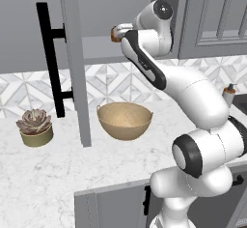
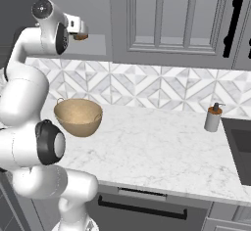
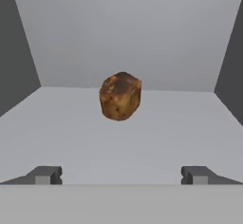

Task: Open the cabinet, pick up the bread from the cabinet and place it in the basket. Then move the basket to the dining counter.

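Reaching into the open cabinet (image 1: 72, 63), the arm has its gripper (image 3: 121, 175) inside the compartment, jaws spread wide w/ nothing between them. Hand view: the bread (image 3: 120, 96), a brown crusty lump, sits on the grey shelf floor straight ahead of the two finger tips, centred between them but apart from both, no contact. Cabinet's back wall behind it, darker side walls left & right.

Left base view: cabinet door swung out toward the camera, seen edge-on, its long black bar handle (image 1: 50, 60) on the left side. Bread (image 1: 115, 35) just peeks out as a brown bit at the wrist, on the shelf. Right base view: same brown bit (image 2: 81, 36) just beside the hand, well back on the shelf.

Basket (image 1: 124, 120), tan & round, stands upright on the marble-look counter (image 1: 43, 174), below the open cabinet and just right of the door's lower edge; inside looks bare. Also seen in right base view (image 2: 78, 117), next to the arm's elbow. Small succulent in a pot (image 1: 34, 128) at counter's left, well apart from basket. Soap dispenser (image 2: 213, 118) far right by the sink edge. Neighbouring paned cabinet (image 2: 166, 17) to the right is closed.
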Robot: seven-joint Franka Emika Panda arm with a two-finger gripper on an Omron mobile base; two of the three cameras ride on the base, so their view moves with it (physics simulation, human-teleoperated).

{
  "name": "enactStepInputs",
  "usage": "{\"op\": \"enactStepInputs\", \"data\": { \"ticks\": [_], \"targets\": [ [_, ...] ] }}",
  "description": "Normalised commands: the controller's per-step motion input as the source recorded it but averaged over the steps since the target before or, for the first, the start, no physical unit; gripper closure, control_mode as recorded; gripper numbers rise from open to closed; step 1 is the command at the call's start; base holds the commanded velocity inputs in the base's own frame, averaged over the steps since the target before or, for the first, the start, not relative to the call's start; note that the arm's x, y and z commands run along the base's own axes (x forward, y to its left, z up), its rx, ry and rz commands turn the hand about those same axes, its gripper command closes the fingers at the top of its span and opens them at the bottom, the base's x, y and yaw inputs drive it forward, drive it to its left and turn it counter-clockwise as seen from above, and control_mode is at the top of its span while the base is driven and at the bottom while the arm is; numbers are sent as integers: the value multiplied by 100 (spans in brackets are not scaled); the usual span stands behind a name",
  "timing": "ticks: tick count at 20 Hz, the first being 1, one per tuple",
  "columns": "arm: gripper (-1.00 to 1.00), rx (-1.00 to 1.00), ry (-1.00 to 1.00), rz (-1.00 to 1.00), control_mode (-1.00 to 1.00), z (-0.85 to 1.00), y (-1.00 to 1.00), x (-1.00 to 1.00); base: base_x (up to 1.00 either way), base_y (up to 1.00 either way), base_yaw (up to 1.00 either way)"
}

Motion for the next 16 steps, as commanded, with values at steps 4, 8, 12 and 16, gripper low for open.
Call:
{"op": "enactStepInputs", "data": {
  "ticks": [4, 8, 12, 16],
  "targets": [
    [-100, 0, 0, 0, -100, 0, 11, 35, 0, 0, 0],
    [-100, 0, 0, 0, -100, 0, 13, 38, 0, 0, 0],
    [-100, 0, 3, 0, -100, -3, 10, 43, 0, 0, 0],
    [-100, 0, 0, 0, -100, -13, 8, 39, 0, 0, 0]
  ]
}}
